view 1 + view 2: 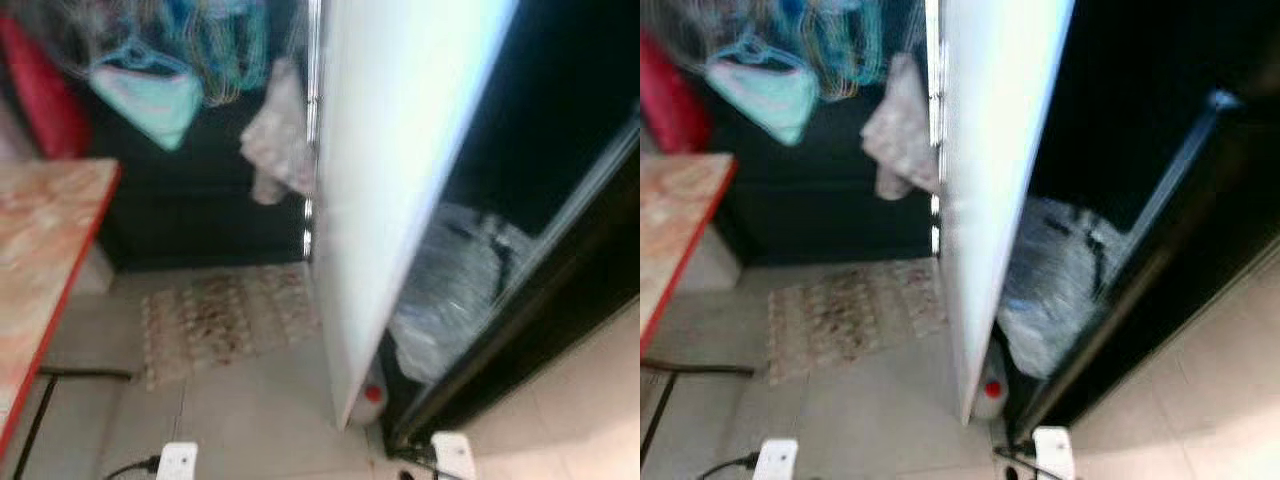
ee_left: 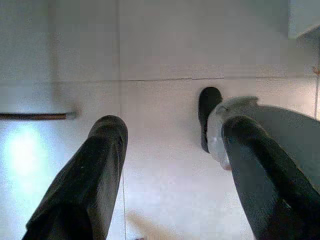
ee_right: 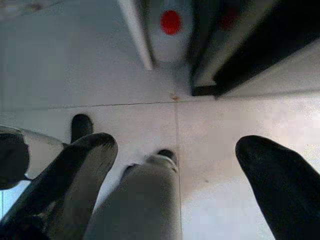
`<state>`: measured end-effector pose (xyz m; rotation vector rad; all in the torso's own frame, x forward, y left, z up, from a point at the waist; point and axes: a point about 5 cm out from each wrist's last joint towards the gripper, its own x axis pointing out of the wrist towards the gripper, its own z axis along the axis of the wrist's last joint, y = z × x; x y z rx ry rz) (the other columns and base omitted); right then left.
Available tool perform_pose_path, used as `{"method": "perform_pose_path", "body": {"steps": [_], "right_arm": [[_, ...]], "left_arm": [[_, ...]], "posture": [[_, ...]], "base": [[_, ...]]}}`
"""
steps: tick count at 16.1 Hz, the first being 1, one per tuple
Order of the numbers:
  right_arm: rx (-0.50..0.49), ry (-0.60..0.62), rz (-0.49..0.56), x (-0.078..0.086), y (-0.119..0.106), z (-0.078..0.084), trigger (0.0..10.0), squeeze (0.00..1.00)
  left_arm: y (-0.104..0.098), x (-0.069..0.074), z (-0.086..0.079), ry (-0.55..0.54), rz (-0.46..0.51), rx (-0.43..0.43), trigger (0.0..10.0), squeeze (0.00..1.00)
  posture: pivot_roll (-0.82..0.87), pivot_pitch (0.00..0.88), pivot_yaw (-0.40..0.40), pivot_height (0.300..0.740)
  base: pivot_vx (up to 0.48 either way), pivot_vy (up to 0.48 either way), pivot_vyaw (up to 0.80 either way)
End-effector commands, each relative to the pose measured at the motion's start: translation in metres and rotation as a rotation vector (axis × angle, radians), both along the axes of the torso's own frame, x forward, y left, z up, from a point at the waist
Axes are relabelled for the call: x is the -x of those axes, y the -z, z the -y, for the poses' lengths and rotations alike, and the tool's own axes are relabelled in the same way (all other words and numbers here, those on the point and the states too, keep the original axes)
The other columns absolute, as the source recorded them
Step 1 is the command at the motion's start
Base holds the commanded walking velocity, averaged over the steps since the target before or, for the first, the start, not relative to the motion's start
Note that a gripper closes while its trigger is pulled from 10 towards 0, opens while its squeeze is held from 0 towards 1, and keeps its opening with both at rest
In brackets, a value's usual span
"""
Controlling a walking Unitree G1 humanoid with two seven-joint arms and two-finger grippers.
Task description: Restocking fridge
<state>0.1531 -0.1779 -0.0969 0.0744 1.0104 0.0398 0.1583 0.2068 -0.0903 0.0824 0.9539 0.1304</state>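
A white door [image 1: 400, 180] stands open, edge-on in the middle of the eye views. To its right is a dark space, with a crumpled clear plastic bag [image 1: 455, 285] low inside. A pale bottle with a red cap [image 3: 170, 22] stands on the floor at the door's bottom corner. My left gripper [image 2: 175, 125] hangs open over bare floor tiles, holding nothing. My right gripper [image 3: 177, 145] also hangs open and empty, above the floor near that bottle.
A marbled table with a red edge [image 1: 40, 250] stands at the left. A patterned rug [image 1: 225, 320] lies before a dark cabinet. Clothes on hangers [image 1: 150, 90] and a pale cloth [image 1: 280, 140] hang above. Light floor tiles [image 1: 250, 420] lie between the table and the door.
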Motion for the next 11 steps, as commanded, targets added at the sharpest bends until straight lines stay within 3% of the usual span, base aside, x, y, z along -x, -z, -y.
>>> {"method": "perform_pose_path", "body": {"steps": [1,11], "right_arm": [[0.012,0.010,-0.015,0.005,0.001,0.006,10.0,0.00],[-0.025,-0.012,0.002,-0.006,-0.002,-0.005,10.0,0.00]], "left_arm": [[0.002,0.003,0.003,-0.001,-0.012,0.008,10.0,0.00],[0.001,0.000,0.002,-0.010,-0.008,0.002,10.0,0.00]], "posture": [[-0.15,0.037,-0.004,0.740],[-0.14,0.082,-0.012,0.740]], "base": [[0.000,0.000,0.80],[0.000,0.000,0.80]]}}
